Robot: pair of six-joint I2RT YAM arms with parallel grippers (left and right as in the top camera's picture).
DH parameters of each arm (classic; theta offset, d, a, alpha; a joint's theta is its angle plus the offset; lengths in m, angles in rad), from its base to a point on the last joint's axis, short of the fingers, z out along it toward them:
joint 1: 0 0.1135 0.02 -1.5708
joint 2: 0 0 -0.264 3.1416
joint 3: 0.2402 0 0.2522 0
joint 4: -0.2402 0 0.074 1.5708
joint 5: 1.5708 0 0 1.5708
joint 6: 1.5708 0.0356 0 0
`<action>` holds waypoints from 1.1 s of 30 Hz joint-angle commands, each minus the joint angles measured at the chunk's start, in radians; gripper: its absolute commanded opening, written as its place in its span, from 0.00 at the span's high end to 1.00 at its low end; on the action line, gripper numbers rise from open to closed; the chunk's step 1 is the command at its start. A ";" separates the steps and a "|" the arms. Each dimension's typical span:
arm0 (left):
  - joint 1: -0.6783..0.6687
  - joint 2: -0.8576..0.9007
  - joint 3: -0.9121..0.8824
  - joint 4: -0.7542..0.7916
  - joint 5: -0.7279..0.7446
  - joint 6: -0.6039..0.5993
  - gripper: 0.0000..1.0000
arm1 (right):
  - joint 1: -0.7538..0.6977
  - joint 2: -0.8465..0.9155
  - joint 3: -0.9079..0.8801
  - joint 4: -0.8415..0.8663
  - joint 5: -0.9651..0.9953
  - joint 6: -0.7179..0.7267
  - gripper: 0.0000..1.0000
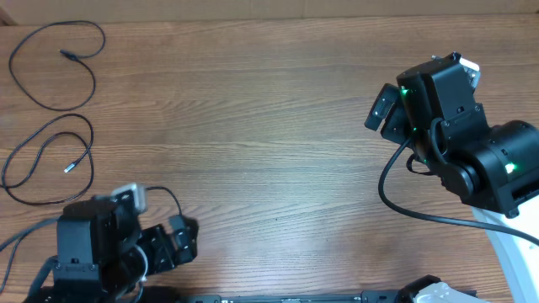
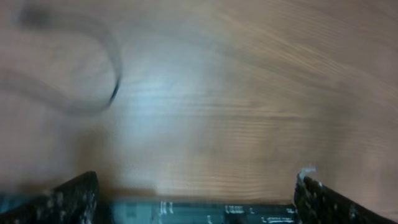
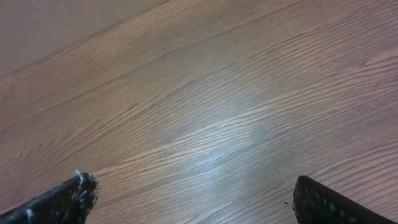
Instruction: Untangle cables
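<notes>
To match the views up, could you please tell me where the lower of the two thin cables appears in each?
Overhead: the lower cable loops at the left edge, mid-height.
Left wrist: a blurred dark loop at upper left may be it; cannot tell.
Right wrist: not in it.
Shared landmark: the wood-grain table.

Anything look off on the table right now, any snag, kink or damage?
Nothing stands out. The upper cable and the lower cable lie near the left edge of the table as separate loose loops, not visibly crossing. The left claw and right claw are both open and empty. The left wrist view is blurred.
</notes>
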 commanded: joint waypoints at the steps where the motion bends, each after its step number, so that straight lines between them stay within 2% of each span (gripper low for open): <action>1: -0.064 -0.102 -0.122 0.220 0.162 0.391 0.00 | -0.005 -0.004 -0.003 0.003 0.010 0.007 0.00; 4: -0.100 -0.191 -0.241 0.421 0.217 0.554 0.00 | -0.005 -0.004 -0.003 0.003 0.010 0.007 0.00; 6: -0.111 -0.257 -0.322 0.515 0.217 0.593 0.00 | -0.005 -0.004 -0.003 0.003 0.010 0.007 0.00; 12: -0.100 -0.460 -0.457 0.552 0.217 0.593 0.00 | -0.005 -0.004 -0.003 0.003 0.009 0.007 0.00; 17: -0.098 -0.509 -0.507 0.574 0.196 0.594 0.00 | -0.005 -0.004 -0.003 0.003 0.010 0.007 0.00; 21: -0.071 -0.545 -0.603 0.708 0.195 0.594 0.00 | -0.005 -0.004 -0.003 0.003 0.010 0.007 0.00; 28: -0.044 -0.654 -0.851 1.113 0.182 0.592 0.00 | -0.005 -0.004 -0.003 0.003 0.010 0.007 0.00; 33: -0.005 -0.687 -0.948 1.278 0.156 0.561 0.00 | -0.005 -0.004 -0.003 0.003 0.010 0.007 0.00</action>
